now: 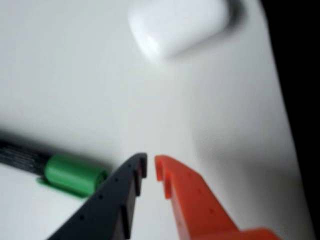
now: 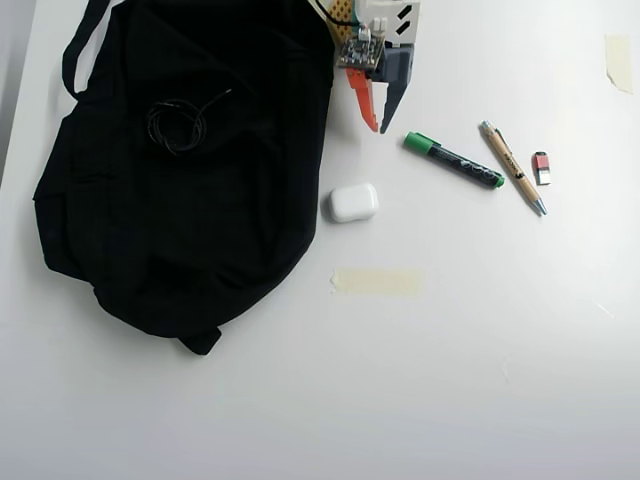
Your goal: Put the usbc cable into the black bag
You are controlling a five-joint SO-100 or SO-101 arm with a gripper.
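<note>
The black bag [image 2: 180, 230] lies flat on the left of the white table in the overhead view. A coiled black cable [image 2: 178, 123] rests on top of the bag's upper part. My gripper [image 2: 379, 128] is just right of the bag's upper edge, above the bare table, well apart from the cable. In the wrist view its black finger [image 1: 117, 200] and orange finger [image 1: 192, 200] nearly meet at the tips, and the gripper [image 1: 151, 166] holds nothing. The cable is out of the wrist view, but the bag's edge shows at its right.
A white earbud case [image 2: 354, 202] sits beside the bag and shows in the wrist view [image 1: 177, 22]. A green-capped marker [image 2: 455, 160] also shows in the wrist view [image 1: 70, 174]. A pen [image 2: 513, 167] and a small red adapter [image 2: 541, 167] lie to the right. A tape strip [image 2: 377, 281] lies below the case.
</note>
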